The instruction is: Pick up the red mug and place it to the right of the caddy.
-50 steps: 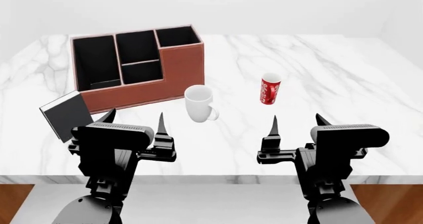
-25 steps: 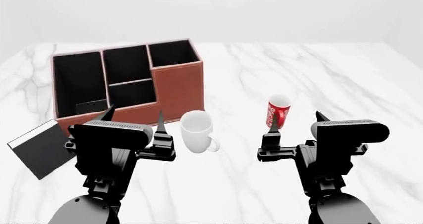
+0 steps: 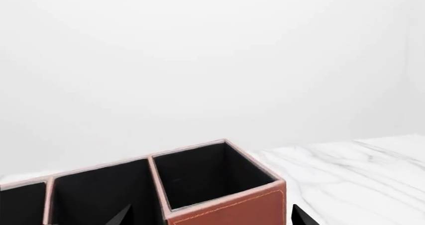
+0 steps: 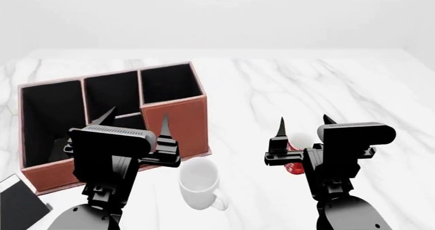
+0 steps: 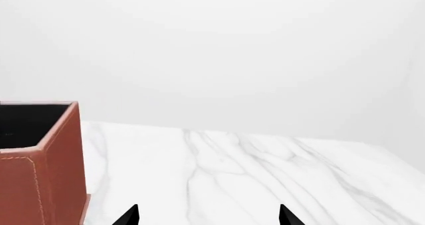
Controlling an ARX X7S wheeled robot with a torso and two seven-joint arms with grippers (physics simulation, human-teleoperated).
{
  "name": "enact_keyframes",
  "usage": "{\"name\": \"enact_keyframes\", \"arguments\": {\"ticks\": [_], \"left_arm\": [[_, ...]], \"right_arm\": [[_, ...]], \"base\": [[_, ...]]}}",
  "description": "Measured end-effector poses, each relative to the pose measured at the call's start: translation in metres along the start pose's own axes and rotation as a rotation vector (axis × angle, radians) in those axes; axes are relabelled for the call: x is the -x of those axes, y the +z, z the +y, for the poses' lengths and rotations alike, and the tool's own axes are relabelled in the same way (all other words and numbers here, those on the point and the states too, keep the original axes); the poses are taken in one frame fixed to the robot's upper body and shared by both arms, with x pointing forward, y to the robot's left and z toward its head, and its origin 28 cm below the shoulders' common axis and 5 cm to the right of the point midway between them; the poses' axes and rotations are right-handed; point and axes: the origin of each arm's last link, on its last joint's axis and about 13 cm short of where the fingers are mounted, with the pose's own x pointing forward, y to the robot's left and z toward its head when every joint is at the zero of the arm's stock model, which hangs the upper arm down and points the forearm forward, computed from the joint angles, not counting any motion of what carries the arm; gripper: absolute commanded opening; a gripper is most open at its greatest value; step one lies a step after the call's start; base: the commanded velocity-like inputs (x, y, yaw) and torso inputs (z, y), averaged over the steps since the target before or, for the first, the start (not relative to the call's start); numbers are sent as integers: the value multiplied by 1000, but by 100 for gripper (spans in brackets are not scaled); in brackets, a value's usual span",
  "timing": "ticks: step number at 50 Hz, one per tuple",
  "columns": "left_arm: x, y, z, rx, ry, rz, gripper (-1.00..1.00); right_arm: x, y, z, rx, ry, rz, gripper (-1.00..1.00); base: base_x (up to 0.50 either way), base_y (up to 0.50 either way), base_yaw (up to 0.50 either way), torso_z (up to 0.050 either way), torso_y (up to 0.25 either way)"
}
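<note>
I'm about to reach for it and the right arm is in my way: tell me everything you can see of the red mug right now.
Only a sliver of the red mug shows in the head view, behind the right gripper: a white rim and part of a glossy red wall. It seems to stand upright on the white marble table, right of the caddy and the white mug, apart from both. Its handle and pattern are hidden. Whether the gripper touches it cannot be told. Neither wrist view shows it.

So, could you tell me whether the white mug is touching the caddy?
Apart. In the head view, a strip of bare marble shows between the white mug and the caddy at its near corner; neither wrist view shows the mug.
</note>
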Motion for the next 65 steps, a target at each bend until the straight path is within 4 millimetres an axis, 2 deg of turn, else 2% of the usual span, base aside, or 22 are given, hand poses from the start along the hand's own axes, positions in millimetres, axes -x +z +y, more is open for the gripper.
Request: {"name": "enact_keyframes", "arguments": {"ticks": [12, 43, 51, 57, 65], "left_arm": [[1, 0, 0, -2, 1, -5, 100], [0, -1, 1, -5, 2, 0, 100], [-1, -1, 0, -6, 4, 2, 100], [-2, -2, 1, -4, 9, 3, 100], [-3, -2, 2, -4, 13, 4, 100]], "right_arm": [[-1, -1, 0, 3, 0, 6, 100], [-2, -4, 1, -7, -16, 42, 100], [20, -10, -6, -14, -42, 65, 100], [41, -38, -11, -34, -62, 133, 100], [58, -57, -14, -42, -76, 182, 100]], "base": [[495, 0, 0, 0, 2], [2, 0, 0, 0, 0], [0, 0, 0, 0, 0], [0, 0, 0, 0, 0], [0, 0, 0, 0, 0]]}}
